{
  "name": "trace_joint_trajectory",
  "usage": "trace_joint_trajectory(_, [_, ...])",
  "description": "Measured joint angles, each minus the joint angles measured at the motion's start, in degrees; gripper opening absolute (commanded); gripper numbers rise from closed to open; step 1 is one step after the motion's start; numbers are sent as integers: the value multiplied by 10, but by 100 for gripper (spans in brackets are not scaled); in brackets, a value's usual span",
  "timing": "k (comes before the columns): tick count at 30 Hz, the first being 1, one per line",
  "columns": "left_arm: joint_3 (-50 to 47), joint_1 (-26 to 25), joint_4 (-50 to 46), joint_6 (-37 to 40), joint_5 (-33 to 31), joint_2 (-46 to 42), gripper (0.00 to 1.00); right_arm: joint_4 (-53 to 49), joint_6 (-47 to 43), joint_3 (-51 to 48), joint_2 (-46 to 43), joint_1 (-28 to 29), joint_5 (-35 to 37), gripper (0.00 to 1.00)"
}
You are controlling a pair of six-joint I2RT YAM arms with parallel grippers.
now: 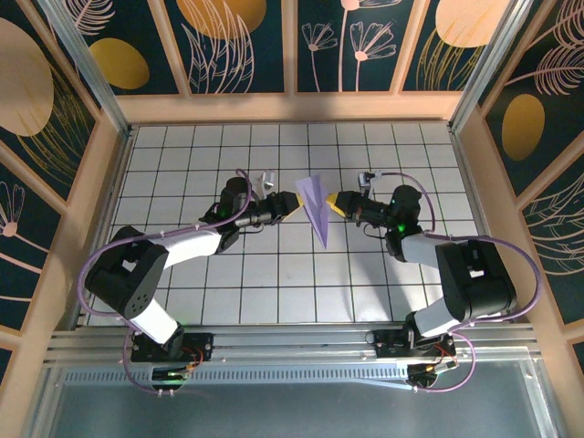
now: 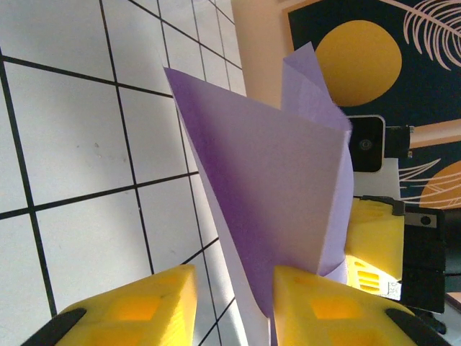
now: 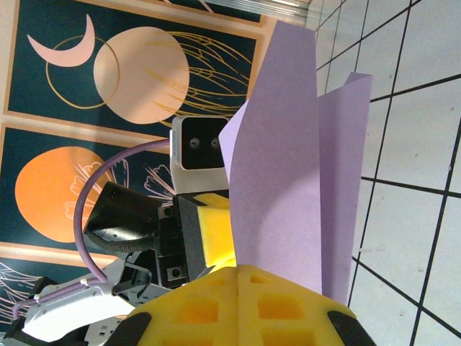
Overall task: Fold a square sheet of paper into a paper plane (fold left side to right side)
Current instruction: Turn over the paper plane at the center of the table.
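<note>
The lavender sheet of paper (image 1: 316, 203) is folded into a slim pointed dart, the paper plane, held upright above the middle of the tiled table. Its point aims toward the near edge. My right gripper (image 1: 336, 204) is shut on its right side; in the right wrist view the yellow fingers (image 3: 238, 272) meet with the paper (image 3: 288, 180) rising from them. My left gripper (image 1: 294, 204) is at the paper's left side. In the left wrist view its jaws (image 2: 234, 277) stand apart, and the paper's (image 2: 274, 187) lower edge runs down between them, close to the right finger (image 2: 324, 303).
White grid tiles (image 1: 274, 283) cover the table. Wooden walls with patterned panels (image 1: 292, 108) enclose the back and both sides. An aluminium rail (image 1: 292, 342) runs along the near edge by the arm bases.
</note>
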Motion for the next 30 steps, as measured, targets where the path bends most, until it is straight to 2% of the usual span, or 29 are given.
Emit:
trace_joint_trajectory(11, [0, -1, 6, -2, 0, 3, 25, 7, 5, 0, 1, 6, 0, 0])
trace_joint_trajectory(22, [0, -3, 17, -3, -3, 7, 6, 16, 15, 0, 18, 18, 11, 0])
trace_joint_trajectory(24, [0, -3, 12, -2, -7, 7, 4, 14, 12, 0, 18, 17, 16, 8])
trace_joint_trajectory(27, [0, -3, -4, 0, -14, 7, 0, -18, -13, 0, 18, 17, 30, 27])
trace_joint_trajectory(30, [0, -3, -17, 0, -21, 7, 0, -44, -28, 0, 18, 16, 40, 39])
